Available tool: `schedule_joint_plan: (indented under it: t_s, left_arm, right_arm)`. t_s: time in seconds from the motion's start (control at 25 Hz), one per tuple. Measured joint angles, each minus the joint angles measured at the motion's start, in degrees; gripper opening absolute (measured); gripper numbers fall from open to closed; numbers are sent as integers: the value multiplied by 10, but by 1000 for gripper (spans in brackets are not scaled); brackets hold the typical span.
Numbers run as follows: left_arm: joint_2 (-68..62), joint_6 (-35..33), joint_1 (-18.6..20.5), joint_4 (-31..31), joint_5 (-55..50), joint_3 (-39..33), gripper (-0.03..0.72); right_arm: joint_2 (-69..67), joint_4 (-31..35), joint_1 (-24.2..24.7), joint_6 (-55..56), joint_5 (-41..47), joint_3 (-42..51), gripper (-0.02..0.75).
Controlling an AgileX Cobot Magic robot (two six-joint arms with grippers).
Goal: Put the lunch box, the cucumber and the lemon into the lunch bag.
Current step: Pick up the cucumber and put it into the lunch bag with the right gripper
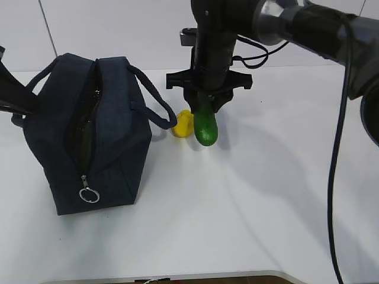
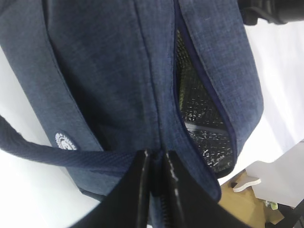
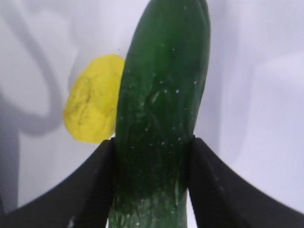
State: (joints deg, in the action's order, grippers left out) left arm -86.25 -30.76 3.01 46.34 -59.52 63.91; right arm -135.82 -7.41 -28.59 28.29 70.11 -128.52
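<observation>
The cucumber (image 3: pixel 161 114) sits squeezed between the two black fingers (image 3: pixel 90 190) of the right tool (image 1: pixel 207 106), its free end low over the white counter (image 1: pixel 237 201). The lemon (image 1: pixel 182 124) lies on the counter just beside it, on the bag's side. The lunch bag (image 1: pixel 112 136) stands upright to the left, zipper open, silver ring pull (image 1: pixel 89 194) hanging. The left tool (image 2: pixel 154 190) is pinched shut on the bag's fabric beside the zipper opening.

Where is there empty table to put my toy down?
Bare white table runs in front of and right of the dark green cucumber. It is crowded between the navy fabric lunch bag and the small yellow lemon.
</observation>
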Motion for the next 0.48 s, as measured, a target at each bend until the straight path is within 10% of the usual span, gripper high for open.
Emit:
schedule_joint_plan:
  t_s: [0.48]
  left_arm:
    - [0,-26,0,65,0,0,11]
  right_arm:
    - [84,16,0,-63,12,-3,365]
